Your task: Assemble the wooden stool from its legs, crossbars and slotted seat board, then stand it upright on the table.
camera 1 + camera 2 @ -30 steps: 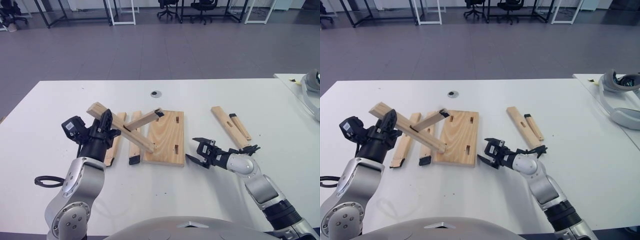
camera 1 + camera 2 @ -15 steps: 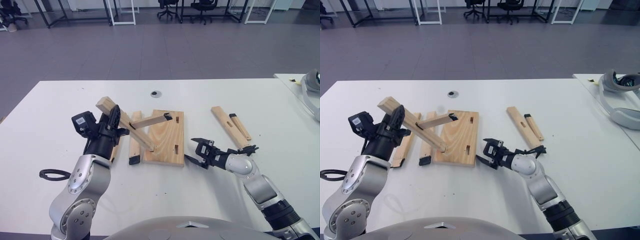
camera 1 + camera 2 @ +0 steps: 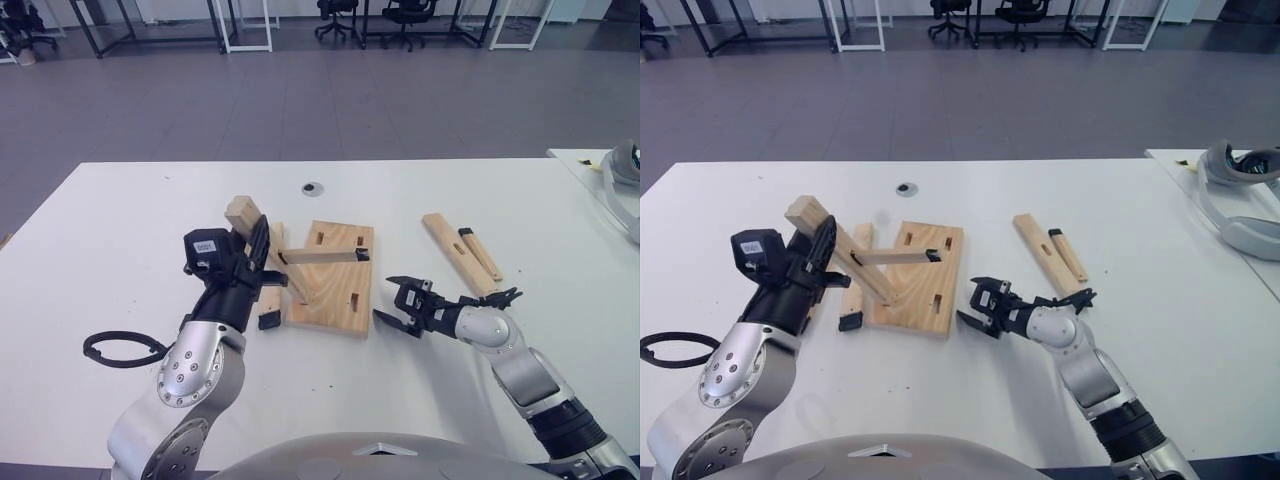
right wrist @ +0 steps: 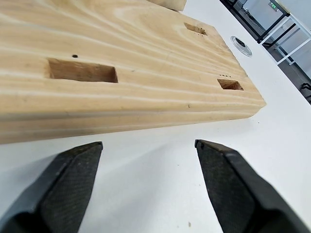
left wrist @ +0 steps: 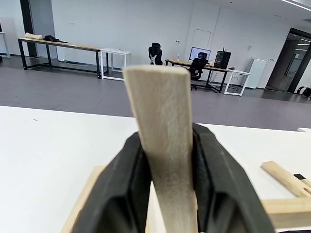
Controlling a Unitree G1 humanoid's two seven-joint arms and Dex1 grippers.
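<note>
We see bright, even light from above on the white table (image 3: 120, 230); the seat board (image 3: 335, 285) casts only a soft, thin shadow toward 6 o'clock.

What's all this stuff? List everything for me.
table: one, white, under everything.
seat board: one, pale wood, flat mid-table.
leg with crossbar: one, pale wood, tilted over board's left edge.
loose legs: two, pale wood, left of board.
loose pieces: two, pale wood, right of board.
cable loop: one, black, table's left.
headset: one, grey-white, far right.
left tool: one, black, shut on leg with crossbar.
right tool: one, black, open, near board's right corner.
</note>
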